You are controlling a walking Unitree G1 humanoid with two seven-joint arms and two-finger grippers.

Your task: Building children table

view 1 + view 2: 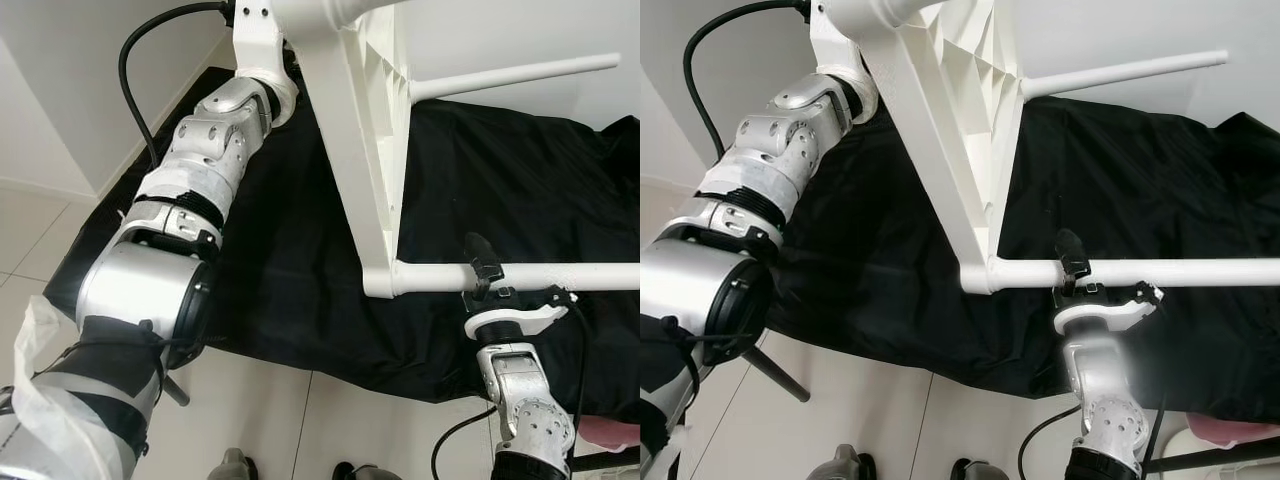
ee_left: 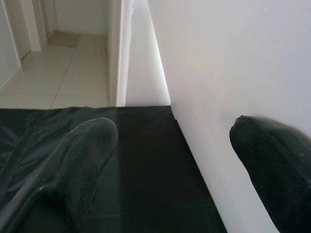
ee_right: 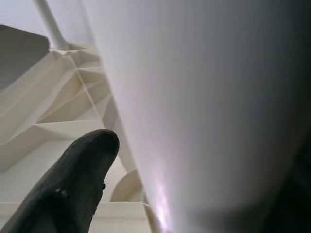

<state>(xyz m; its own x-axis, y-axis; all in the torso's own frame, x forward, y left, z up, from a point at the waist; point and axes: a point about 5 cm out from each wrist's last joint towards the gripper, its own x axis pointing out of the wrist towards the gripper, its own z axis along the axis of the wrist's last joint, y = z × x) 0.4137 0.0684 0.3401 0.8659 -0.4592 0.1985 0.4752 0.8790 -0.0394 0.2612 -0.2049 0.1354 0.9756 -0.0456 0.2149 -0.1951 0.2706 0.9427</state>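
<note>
Hidden or cut off: the white plastic table (image 1: 350,130) runs out of the head views at the top, so its full shape cannot be made out; the left gripper (image 2: 170,165) is largely hidden behind it there.
Left gripper: in its wrist view the jaws stand apart, one black finger (image 2: 73,165) over the black cloth (image 1: 300,290), the other against a white panel of the table.
Right gripper (image 1: 485,275): reaches up from below; its jaws are clamped on the table leg (image 1: 520,277), a white tube that juts sideways from the table's lower corner.
Second leg (image 1: 510,76): another white tube beyond the jaws, pointing the same way.
Table underside (image 3: 58,111): ribbed, seen beside the right finger (image 3: 73,184).
Surface: the black cloth is spread over a table top, above a pale tiled floor (image 1: 260,420).
Room: white walls (image 1: 60,90); something pink (image 1: 610,432) at the cloth's edge, too cut off to identify.
</note>
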